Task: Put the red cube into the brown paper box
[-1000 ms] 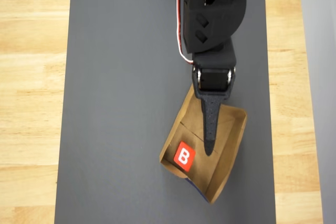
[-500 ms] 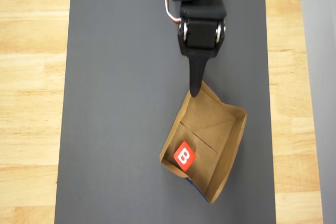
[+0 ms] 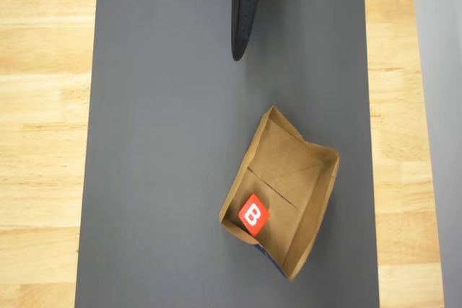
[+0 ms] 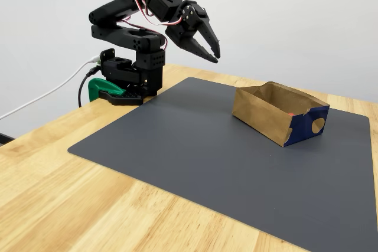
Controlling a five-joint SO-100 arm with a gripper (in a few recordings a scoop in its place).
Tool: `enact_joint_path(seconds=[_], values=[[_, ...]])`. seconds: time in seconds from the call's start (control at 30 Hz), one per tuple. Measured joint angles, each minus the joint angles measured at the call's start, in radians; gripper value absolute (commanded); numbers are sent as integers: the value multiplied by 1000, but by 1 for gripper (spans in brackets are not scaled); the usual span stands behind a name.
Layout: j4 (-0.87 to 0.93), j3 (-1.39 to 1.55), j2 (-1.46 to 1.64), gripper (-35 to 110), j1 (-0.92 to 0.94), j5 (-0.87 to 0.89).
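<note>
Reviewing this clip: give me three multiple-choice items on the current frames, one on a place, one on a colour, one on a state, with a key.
1. Where is the cube?
A. on the mat
B. inside the box
C. between the fingers

2. What colour is the letter on the cube?
A. white
B. black
C. yellow

3. The gripper is:
A. shut on the cube
B. pressing on the box
C. shut and raised, clear of the box

Key: B, it lies on the box floor by a wall; A, a white B on red; C, the fixed view shows the fingers together in the air.
</note>
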Motion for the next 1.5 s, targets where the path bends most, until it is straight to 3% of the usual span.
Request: enact_joint_path(seconds=[0.3, 0.83, 1.5], values=[[26, 123, 51, 0, 6, -91], [67, 126, 51, 0, -72, 67], [80, 126, 51, 0, -87, 71]])
